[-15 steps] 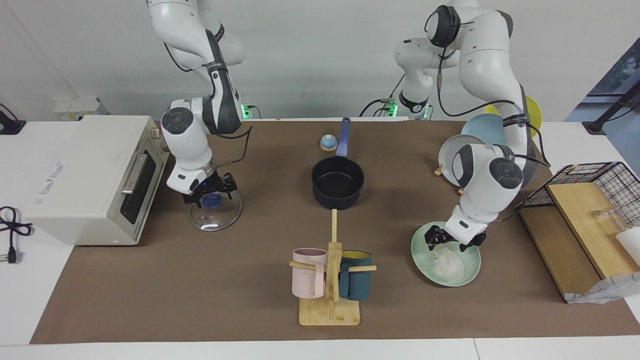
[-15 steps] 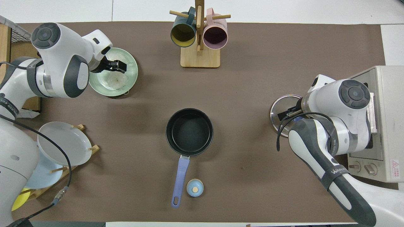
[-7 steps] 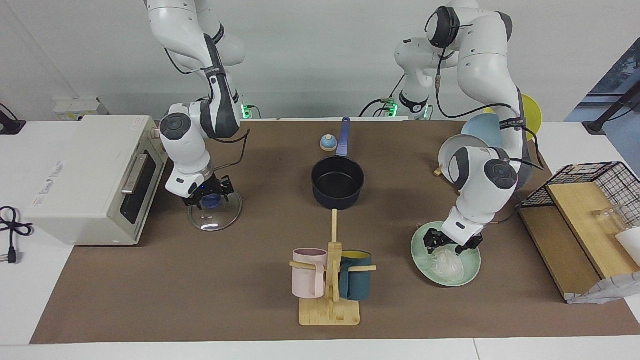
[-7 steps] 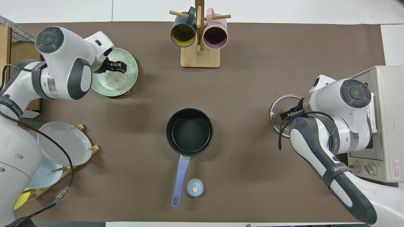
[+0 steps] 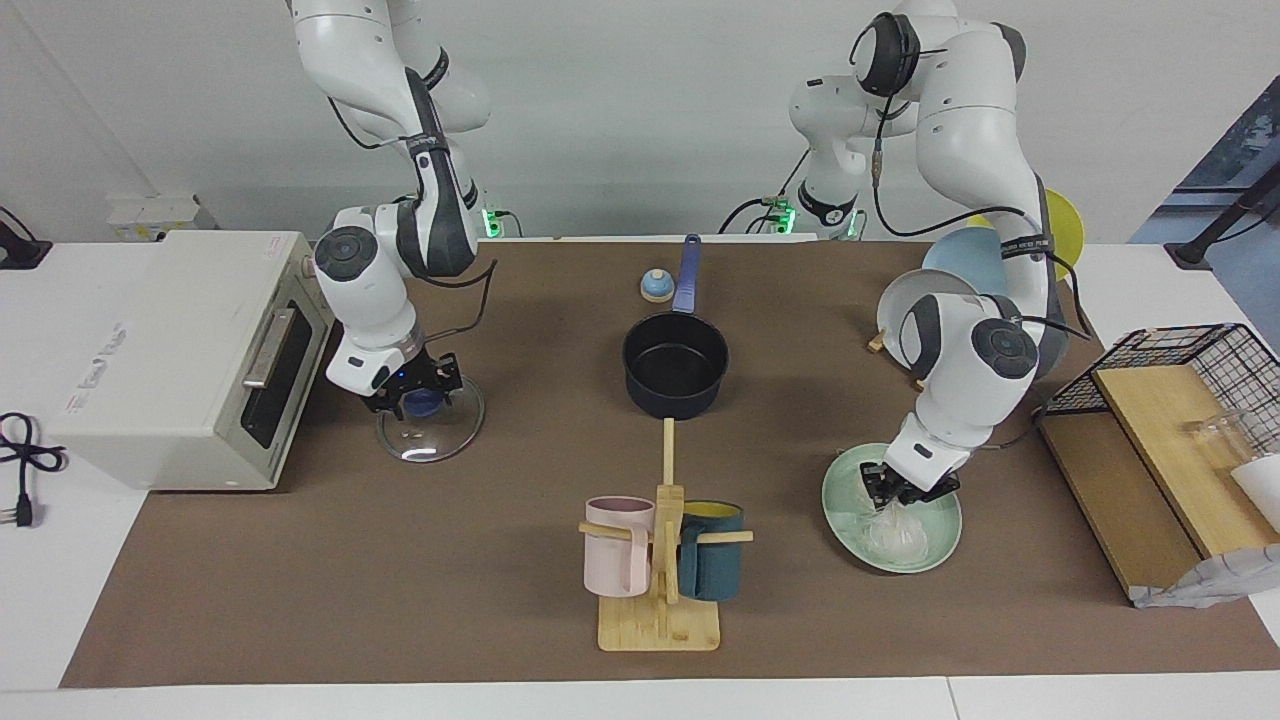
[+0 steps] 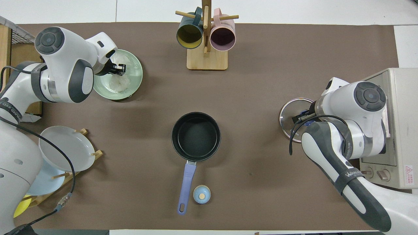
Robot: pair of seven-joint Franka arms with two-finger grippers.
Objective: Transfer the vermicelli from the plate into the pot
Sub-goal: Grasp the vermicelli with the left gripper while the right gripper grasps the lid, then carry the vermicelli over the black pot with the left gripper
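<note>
The pale green plate [image 5: 838,498] [image 6: 136,75] lies toward the left arm's end of the table, with a whitish bundle of vermicelli [image 5: 895,533] [image 6: 118,84] on it. My left gripper [image 5: 893,493] [image 6: 119,69] is down in the plate, shut on the top of the vermicelli. The dark pot [image 5: 675,362] [image 6: 196,135] stands empty at mid-table, its blue handle pointing toward the robots. My right gripper [image 5: 415,385] [image 6: 302,116] is down at the glass lid [image 5: 432,442] [image 6: 288,112], its fingers closing around the lid's blue knob.
A wooden mug rack [image 5: 660,600] [image 6: 206,60] with a pink and a teal mug stands farther from the robots than the pot. A toaster oven [image 5: 170,350] [image 6: 400,94] sits beside the lid. Upright plates [image 5: 925,300] [image 6: 65,150] and a wire basket [image 5: 1180,370] stand near the plate.
Only the left gripper has closed: its fingers drew together on the vermicelli, the right one's are still closing around the lid's knob. Both wrists shifted only slightly.
</note>
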